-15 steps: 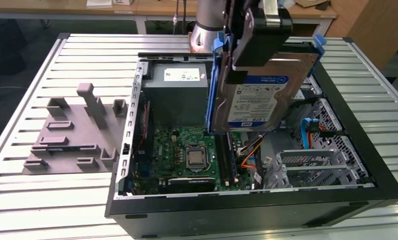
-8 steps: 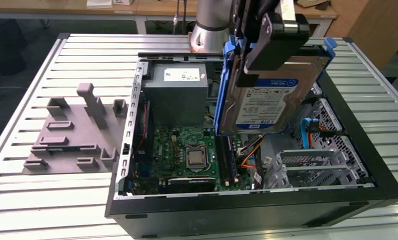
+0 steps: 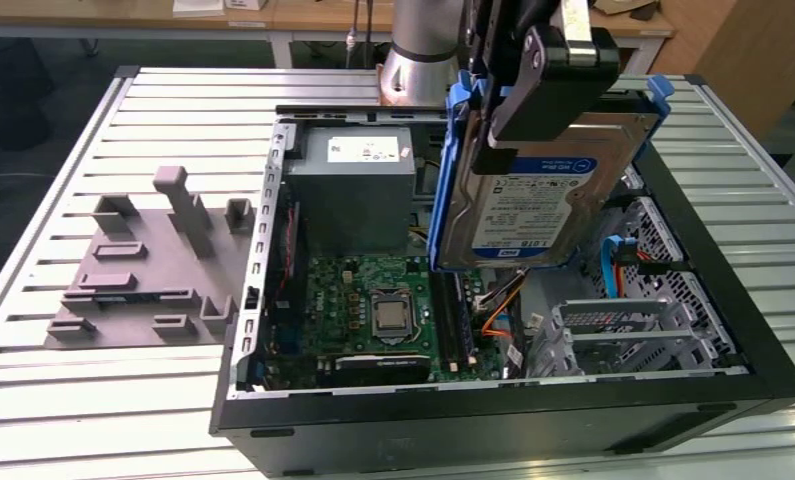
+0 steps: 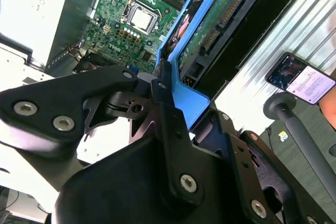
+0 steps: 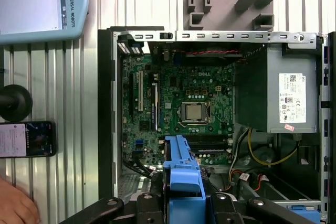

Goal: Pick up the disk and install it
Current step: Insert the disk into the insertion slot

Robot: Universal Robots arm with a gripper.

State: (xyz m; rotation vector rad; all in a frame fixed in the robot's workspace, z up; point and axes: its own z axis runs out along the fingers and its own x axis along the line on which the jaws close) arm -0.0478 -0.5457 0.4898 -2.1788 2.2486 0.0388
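Gripper point(image 3: 511, 140) is clamped on the disk point(image 3: 544, 210). In the second wrist view the black fingers point(image 4: 160, 95) pinch the blue caddy rim from both sides, jaws closed on it with no slack showing. The grip is at the disk's upper end, and the rest hangs below the gripper.

The disk is in the air, on edge and tilted, with its label face toward the exterior camera. It hangs over the open case point(image 3: 504, 425) and touches nothing but the gripper. Its lower edge is above the cables beside the motherboard point(image 3: 370, 300), between the power supply point(image 3: 357, 180) and the drive cage point(image 3: 637, 325). The cage is lower, toward the exterior view's right, and apart from the disk.

In the first wrist view the caddy end sticks out from the gripper point(image 5: 181, 205) over the board, with the CPU socket point(image 5: 194, 111) further out.

Progress: pick-up looks done, since the disk is lifted and held firmly. Install is not done: the disk is not in the cage, not level with it and not lined up with it as far as I can judge. The remaining part is the seating.

Outside the case, a grey fixture point(image 3: 144, 260) lies on the slatted table point(image 3: 50, 400). A phone point(image 5: 26, 139) and a person's hand point(image 5: 16, 208) are at the table edge, well clear of the gripper.
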